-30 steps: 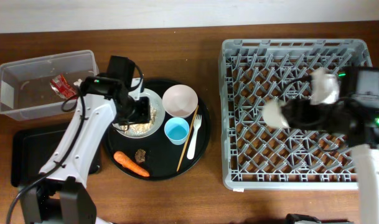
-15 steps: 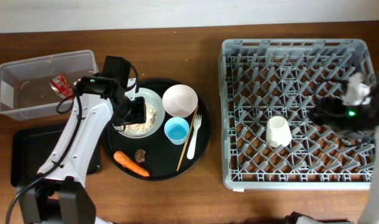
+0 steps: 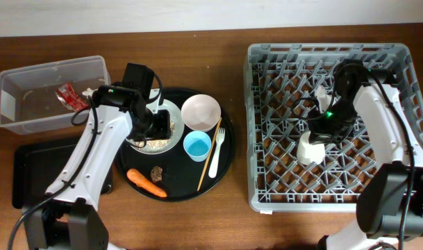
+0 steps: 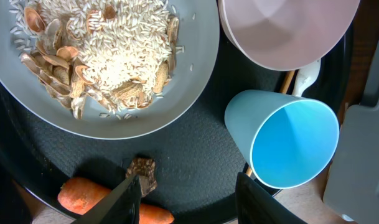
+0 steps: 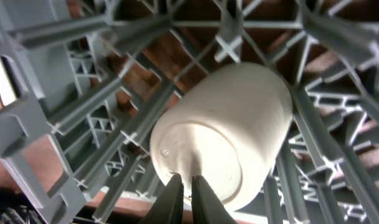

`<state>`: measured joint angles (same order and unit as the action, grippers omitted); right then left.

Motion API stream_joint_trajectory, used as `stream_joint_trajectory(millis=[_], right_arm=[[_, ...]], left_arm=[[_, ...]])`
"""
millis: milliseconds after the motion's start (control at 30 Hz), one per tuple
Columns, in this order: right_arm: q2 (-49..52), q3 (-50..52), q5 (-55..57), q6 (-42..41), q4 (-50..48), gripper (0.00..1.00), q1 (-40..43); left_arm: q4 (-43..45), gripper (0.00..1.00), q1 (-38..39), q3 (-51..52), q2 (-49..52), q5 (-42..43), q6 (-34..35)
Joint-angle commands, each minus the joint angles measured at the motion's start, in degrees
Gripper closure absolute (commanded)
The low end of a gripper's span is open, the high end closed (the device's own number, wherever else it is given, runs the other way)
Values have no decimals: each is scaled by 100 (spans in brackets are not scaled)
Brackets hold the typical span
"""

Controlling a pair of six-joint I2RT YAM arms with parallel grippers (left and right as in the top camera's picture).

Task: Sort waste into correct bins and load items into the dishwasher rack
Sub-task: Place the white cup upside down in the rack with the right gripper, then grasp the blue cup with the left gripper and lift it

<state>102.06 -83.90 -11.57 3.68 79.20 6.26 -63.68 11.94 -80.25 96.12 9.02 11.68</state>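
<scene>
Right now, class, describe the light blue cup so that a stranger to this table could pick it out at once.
Find the round black tray left of the big grey rack. Near its middle, next to the pale pink bowl and the wooden chopstick, sits the cup. It is the only blue thing there.

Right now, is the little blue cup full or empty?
Empty: the left wrist view into the blue cup shows only its bare inside.

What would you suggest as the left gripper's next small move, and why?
Probably nudge the open left gripper sideways until the small dark lump sits centred between its fingers: the gripper is empty, and the lump lies by one finger, not midway, next to the carrot.
</scene>
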Motion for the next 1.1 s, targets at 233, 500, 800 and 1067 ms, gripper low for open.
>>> stream_joint_trajectory(millis=[233,500,800,1067], right_arm=[[-177,-92,986,-525,439,70,17],[-2170,-446,560,-372,153,20,17],[-2155,-439,560,-374,184,20,17],[-2006,-439,551,-796,96,11,439]], left_arm=[[33,39,24,-11,-13,66,50],[671,35,616,577,72,216,72],[1187,98,927,874,551,155,111],[584,100,92,-63,-278,267,28]])
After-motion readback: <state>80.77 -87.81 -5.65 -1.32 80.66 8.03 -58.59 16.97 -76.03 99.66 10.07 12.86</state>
